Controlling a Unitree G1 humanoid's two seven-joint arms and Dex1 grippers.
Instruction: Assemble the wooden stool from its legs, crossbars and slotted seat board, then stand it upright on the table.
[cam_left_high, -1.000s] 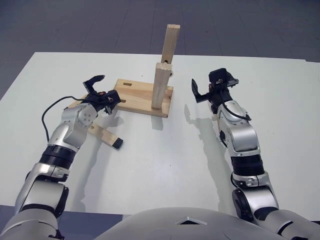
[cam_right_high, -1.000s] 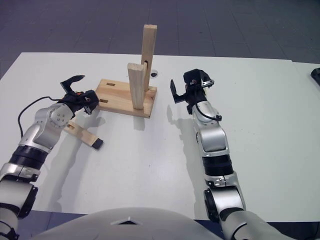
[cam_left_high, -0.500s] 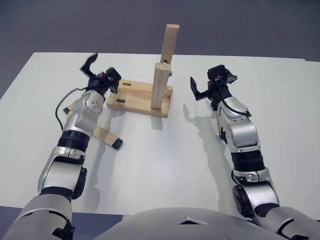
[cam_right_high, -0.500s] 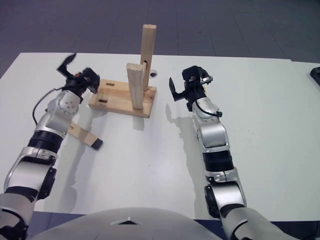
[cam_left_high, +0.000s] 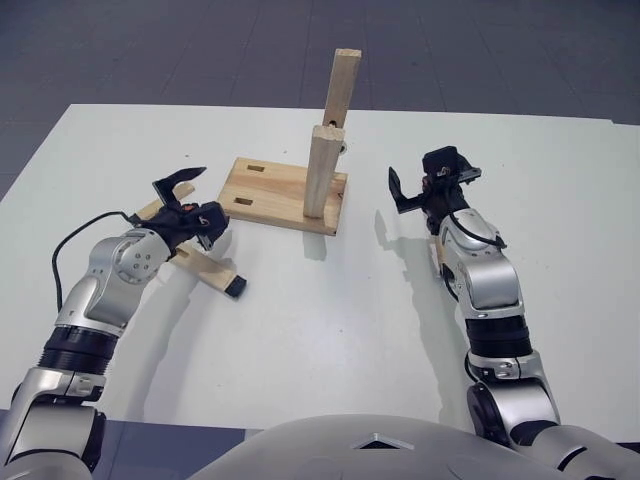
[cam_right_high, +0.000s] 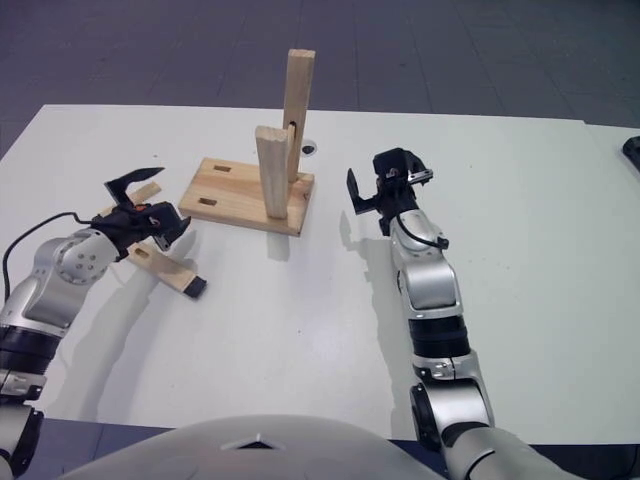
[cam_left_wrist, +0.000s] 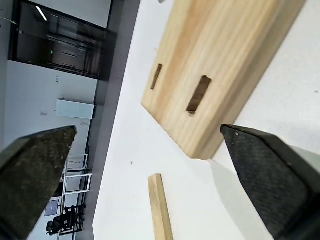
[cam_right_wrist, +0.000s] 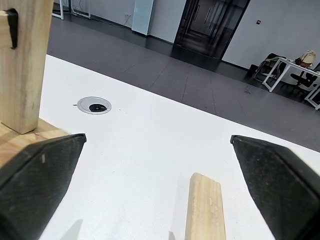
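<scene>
Well, the seat board (cam_left_high: 270, 190) lies flat on the table (cam_left_high: 330, 330), left of the middle, with two empty slots (cam_left_wrist: 198, 93) showing at its left end. Two legs stand upright at its right end: a near leg (cam_left_high: 320, 172) at the front corner and a far leg (cam_left_high: 340, 88) just behind it.

Over on the left, the left gripper (cam_left_high: 200, 203) hangs just above the table, beside the board's left end and not touching it. Its fingers (cam_left_wrist: 35, 170) are spread wide and hold nothing. A loose leg (cam_left_high: 212, 272) with a dark tip lies on the table beneath and in front of that gripper, pointing toward the robot at a slant. Another stick (cam_left_high: 148, 210) pokes out from behind the gripper.

On the other side, the right gripper (cam_left_high: 430, 182) sits to the right of the two standing legs, apart from them and raised a little off the table. It too is wide open and empty, its fingers (cam_right_wrist: 40, 170) well apart. A short bar (cam_right_wrist: 205, 205) lies on the table under that arm. A round grommet (cam_right_wrist: 94, 105) is set in the tabletop behind the board.
</scene>
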